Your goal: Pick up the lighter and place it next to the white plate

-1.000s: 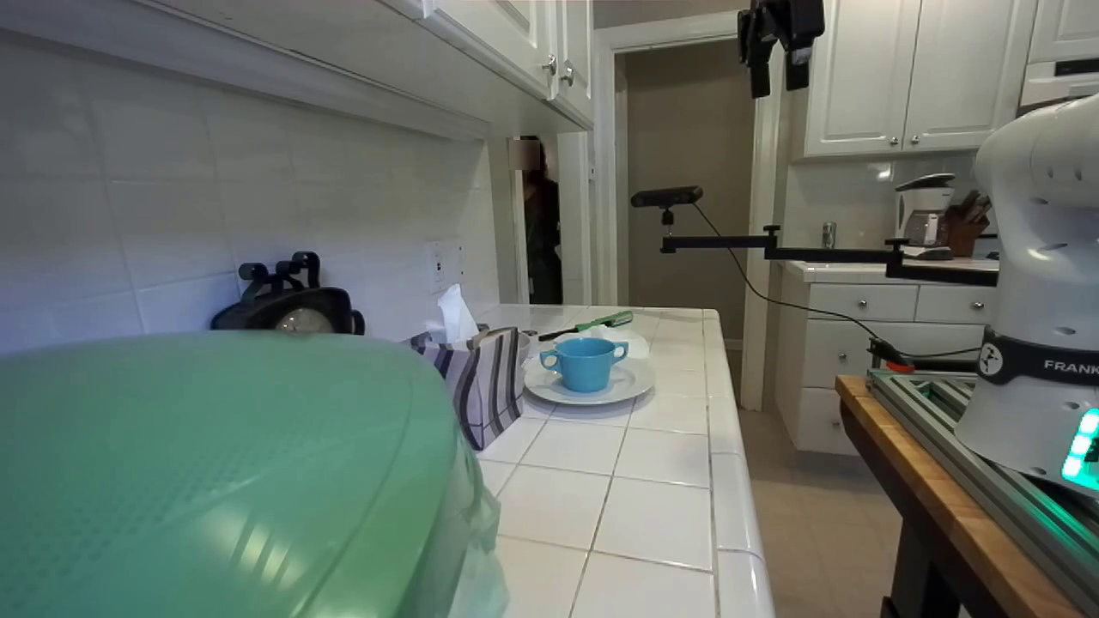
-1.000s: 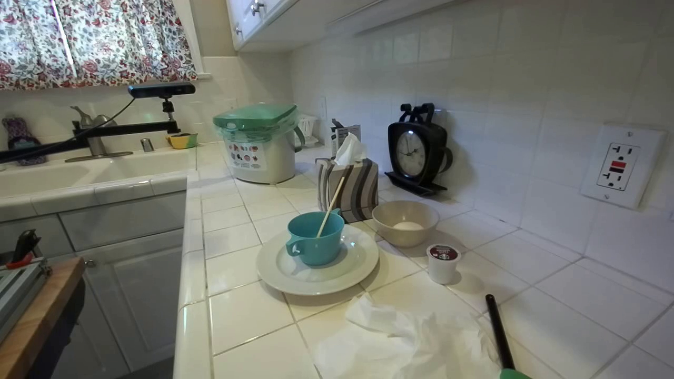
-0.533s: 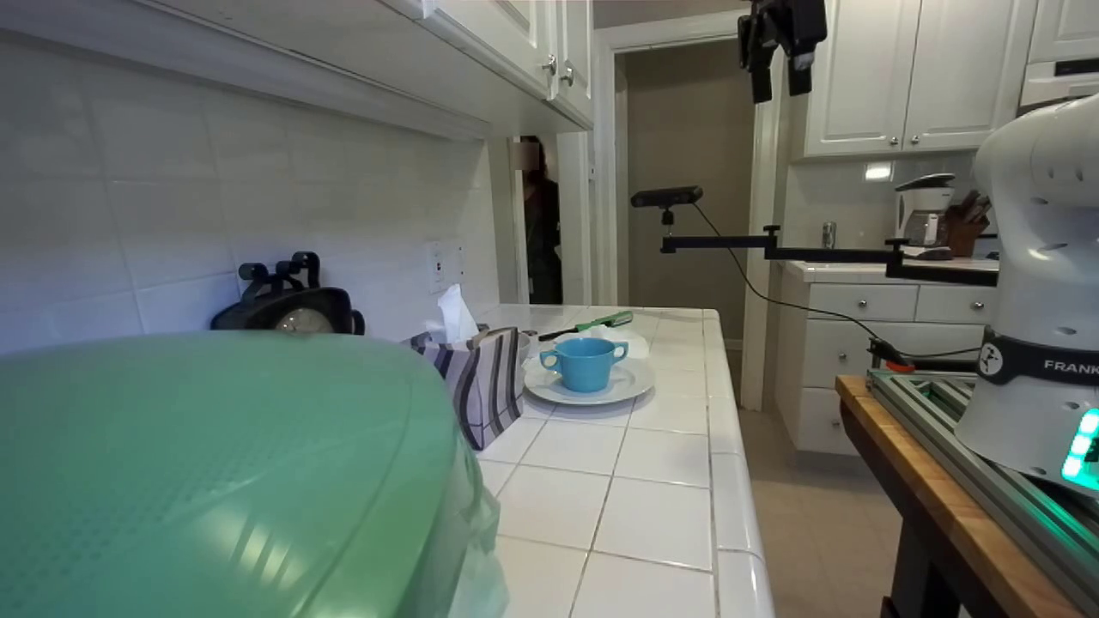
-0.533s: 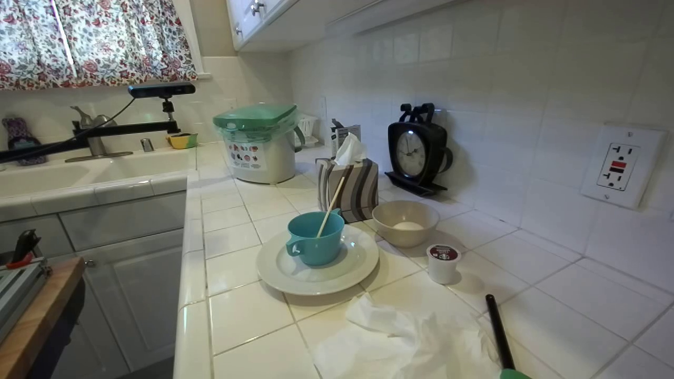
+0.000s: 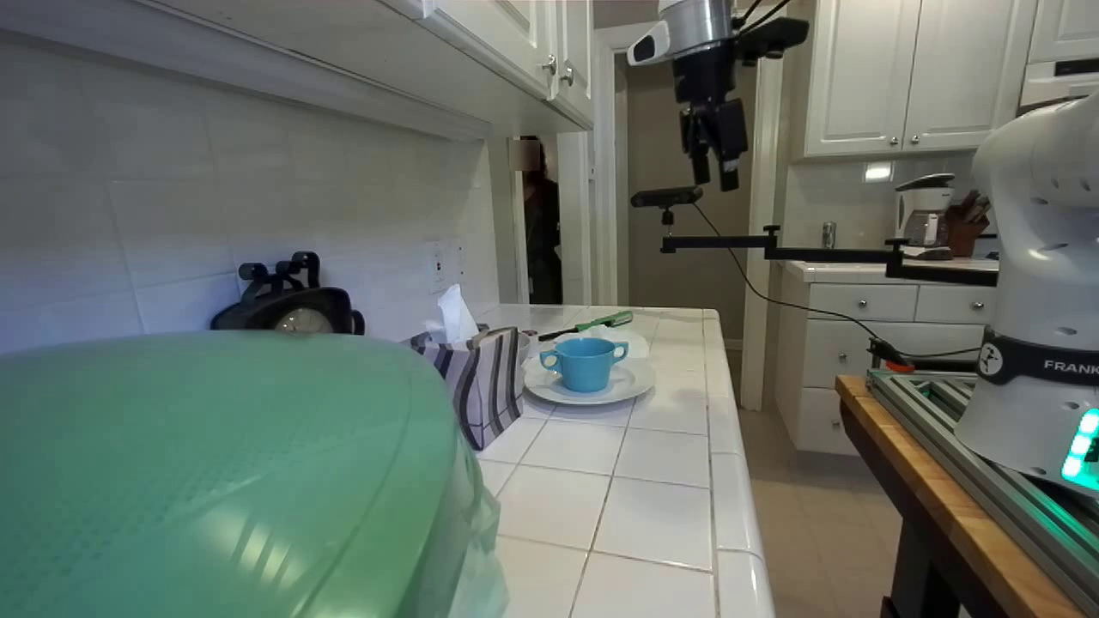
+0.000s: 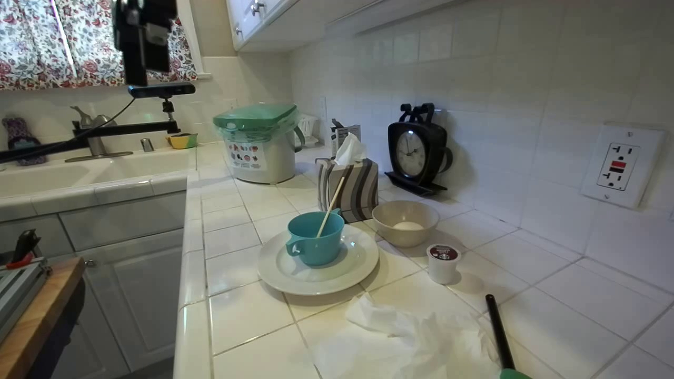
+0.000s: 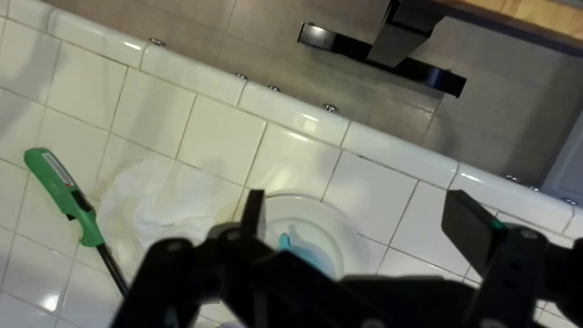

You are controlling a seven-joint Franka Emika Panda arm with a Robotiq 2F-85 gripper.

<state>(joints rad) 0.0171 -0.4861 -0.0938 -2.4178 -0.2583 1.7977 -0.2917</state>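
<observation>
The lighter, with a green handle and black barrel, lies on the white tiled counter; in the wrist view (image 7: 59, 187) it is at the left, its barrel tip hidden behind the gripper. It also shows in both exterior views (image 5: 611, 320) (image 6: 500, 331), cut off by the frame edge in one. The white plate (image 6: 358, 263) holds a light-blue cup (image 6: 316, 247) with a thin stick in it; the plate is partly hidden in the wrist view (image 7: 339, 225). My gripper (image 5: 716, 182) is open and empty, high above the counter. In the wrist view (image 7: 357, 209) its fingers stand wide apart.
Crumpled white tissue (image 6: 410, 337) lies between plate and lighter. A beige bowl (image 6: 405, 226), a small pod (image 6: 443, 266), a striped tissue box (image 6: 347, 189) and a black clock (image 6: 418, 150) stand near the wall. A green-lidded bin (image 6: 258, 147) is farther off. A camera arm (image 5: 721, 243) reaches in.
My gripper has come down and toward the counter; it now shows in both exterior views, where one showed none of it before. The things on the counter have not moved.
</observation>
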